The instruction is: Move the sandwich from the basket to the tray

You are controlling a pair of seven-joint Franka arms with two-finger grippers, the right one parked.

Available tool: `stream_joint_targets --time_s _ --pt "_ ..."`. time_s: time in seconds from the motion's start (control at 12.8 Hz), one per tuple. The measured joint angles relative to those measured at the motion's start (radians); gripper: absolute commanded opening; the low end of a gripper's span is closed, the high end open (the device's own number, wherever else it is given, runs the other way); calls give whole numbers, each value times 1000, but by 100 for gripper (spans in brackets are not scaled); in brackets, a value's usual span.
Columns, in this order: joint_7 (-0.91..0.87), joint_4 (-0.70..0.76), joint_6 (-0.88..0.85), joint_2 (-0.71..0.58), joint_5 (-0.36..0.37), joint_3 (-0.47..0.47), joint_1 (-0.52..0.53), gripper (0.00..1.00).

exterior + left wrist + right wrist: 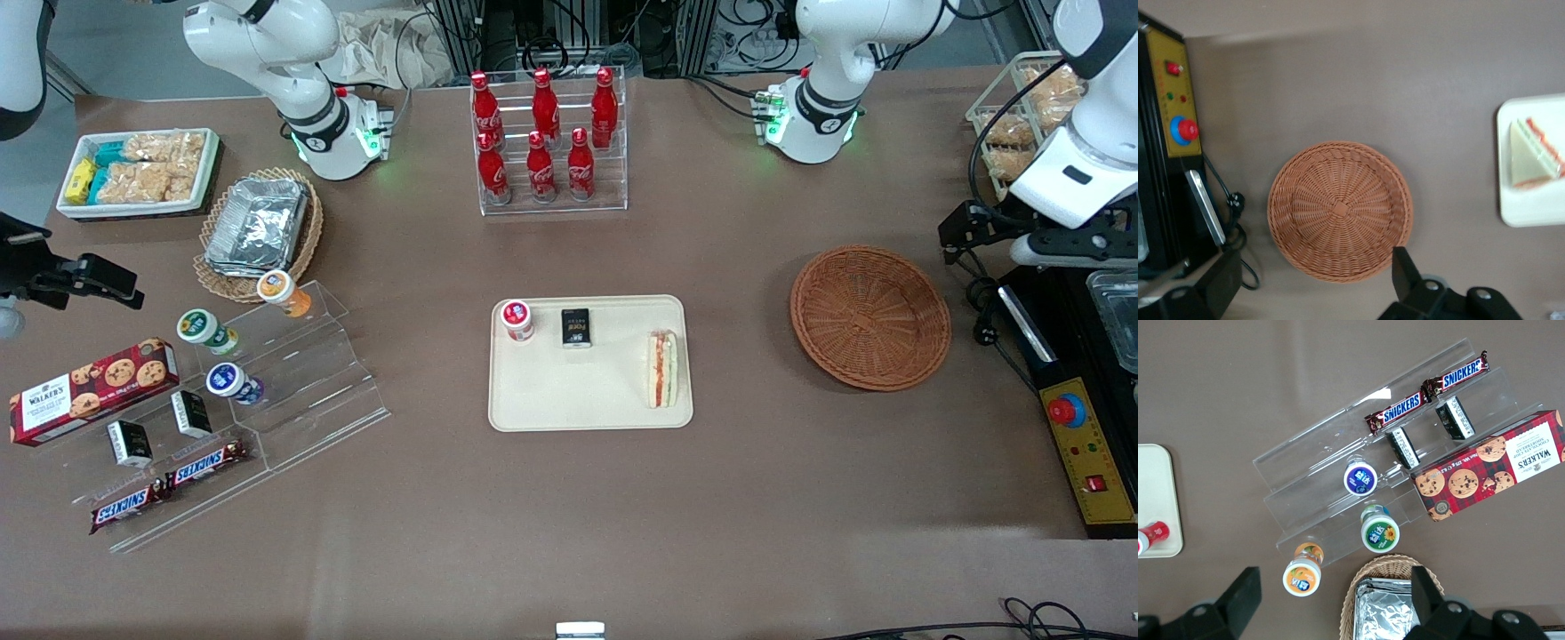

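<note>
Sandwich (661,369) lies on the tray (569,391) in the front view. It is at the tray's 3 o'clock edge, close to the rim, with its red and green stripes facing up. On the same tray, at 11 o'clock, a small red-topped cup (516,319) stands beside a dark packet (576,327); the packet's writing is too small to read. From the tray, the basket (869,317) is at 3 o'clock, well apart, with bare brown table between them. The gripper (965,231) is at about 2 o'clock from the basket, near its rim but not touching it. At 12 o'clock from the tray stand red bottles (542,133) in a clear rack; their white writing looks like Coca-Cola. At 8 o'clock from the tray, bars (169,487) read SNICKERS and a red box (93,389) shows cookies.

In the left wrist view, the gripper (1315,257) has its two black fingers (1401,273) spread wide, holding nothing. The basket (1339,210) sits on the table under it. The sandwich (1535,157) rests near the tray's (1531,213) rounded edge.

In the right wrist view, SNICKERS (1425,390) reads clearly. A corner of the tray (1155,500) shows, with open table between it and the clear steps (1338,467).
</note>
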Motion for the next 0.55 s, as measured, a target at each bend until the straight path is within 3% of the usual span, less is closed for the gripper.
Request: stream_joint_targets --time_s 0.23,0.55 --pt "-103 72 -127 16 0 -96 28 100" --pt "-108 219 -230 89 0 -99 39 100"
